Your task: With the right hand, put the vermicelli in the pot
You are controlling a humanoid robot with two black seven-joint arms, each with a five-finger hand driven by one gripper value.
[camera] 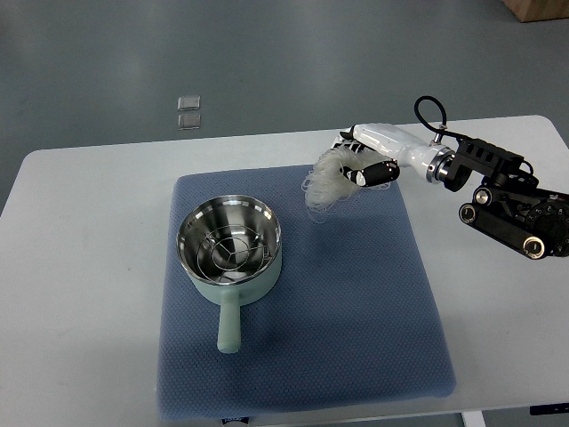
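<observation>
A pale green pot (pixel 229 246) with a shiny steel inside and a wire rack in its bottom sits on the left half of the blue mat (pixel 356 302), its handle pointing toward the near edge. My right hand (pixel 363 165) comes in from the right and is shut on a bundle of white translucent vermicelli (pixel 325 184). The bundle hangs over the mat's far edge, to the right of and beyond the pot, with loose strands trailing down. The left arm does not show.
The mat lies on a white table (pixel 80 294). My right forearm's black joints (pixel 511 209) reach over the table's right side. Two small clear squares (pixel 188 111) lie on the grey floor beyond the table. A cardboard box corner (pixel 538 9) shows top right.
</observation>
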